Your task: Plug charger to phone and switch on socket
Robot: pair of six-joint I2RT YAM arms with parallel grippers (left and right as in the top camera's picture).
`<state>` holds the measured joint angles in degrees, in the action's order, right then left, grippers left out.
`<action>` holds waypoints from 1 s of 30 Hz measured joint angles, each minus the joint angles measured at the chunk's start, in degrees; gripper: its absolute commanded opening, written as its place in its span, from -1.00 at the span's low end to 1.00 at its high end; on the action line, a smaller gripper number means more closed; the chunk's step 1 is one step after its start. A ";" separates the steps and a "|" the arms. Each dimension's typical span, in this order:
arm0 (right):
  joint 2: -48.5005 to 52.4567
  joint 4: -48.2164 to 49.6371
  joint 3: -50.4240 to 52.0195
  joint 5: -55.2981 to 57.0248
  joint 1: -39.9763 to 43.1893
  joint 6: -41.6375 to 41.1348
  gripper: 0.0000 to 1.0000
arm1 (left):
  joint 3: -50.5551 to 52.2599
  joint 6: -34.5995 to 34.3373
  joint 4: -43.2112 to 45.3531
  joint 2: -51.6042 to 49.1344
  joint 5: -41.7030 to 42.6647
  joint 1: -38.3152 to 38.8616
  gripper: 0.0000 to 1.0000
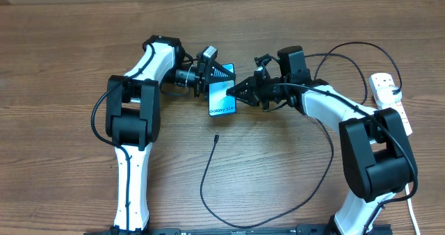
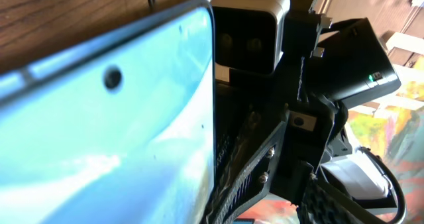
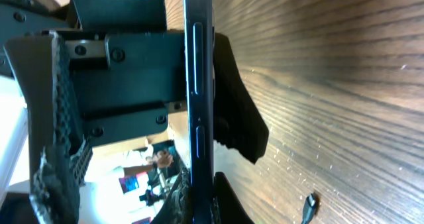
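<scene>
Overhead view: you see both arms meeting in the upper middle of the frame above a wood-grain surface [image 1: 69, 193]. The phone [image 1: 222, 99] sits between them, its light blue screen facing up with the small text toward its lower end.

The right pincer [image 1: 240, 92] reaches in from the right and meets the phone's right edge. In the right wrist view the phone [image 3: 199, 118] stands edge-on down the middle of the frame, side buttons showing, and this pincer is clamped on it at the bottom of the frame.

The left pincer [image 1: 214, 75] comes in from the upper left, over the phone's top end. Its black parts lie on both sides of the phone, but you cannot tell whether they press on it or stand apart. In the left wrist view the phone's screen [image 2: 99, 138] fills the left half of the frame.

The charger [image 1: 203, 183] lies loose on the surface in a wide loop across the lower middle. Its connector tip [image 1: 216, 136] rests just below the phone, apart from it, and shows again at the lower right of the right wrist view [image 3: 308, 207].

The socket [image 1: 384, 85] lies at the right edge, partly behind the right arm.
</scene>
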<state>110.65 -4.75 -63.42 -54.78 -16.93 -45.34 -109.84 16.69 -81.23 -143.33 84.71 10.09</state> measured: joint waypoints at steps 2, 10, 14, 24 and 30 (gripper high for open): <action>-0.02 0.11 0.00 1.57 -0.28 -0.76 -0.93 | 0.00 0.02 0.00 -0.28 0.15 0.00 0.34; -0.57 0.37 -0.02 6.16 -0.79 -1.88 -0.93 | 0.11 0.02 0.02 -0.44 0.15 0.02 0.26; -0.81 0.39 -0.22 6.62 -0.79 -2.27 -0.93 | 0.13 0.04 0.07 -0.48 0.11 0.00 0.00; -1.57 -3.17 -1.44 6.01 0.02 -5.60 -0.93 | 0.74 2.38 0.70 -0.61 1.57 0.07 -0.86; -1.75 -4.55 -1.73 6.10 0.04 -5.62 -0.93 | 0.81 2.38 0.52 -0.61 1.64 0.09 -0.91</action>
<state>108.90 -9.30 -65.14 -48.69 -16.88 -50.96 -109.03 19.07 -80.71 -143.94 86.35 10.17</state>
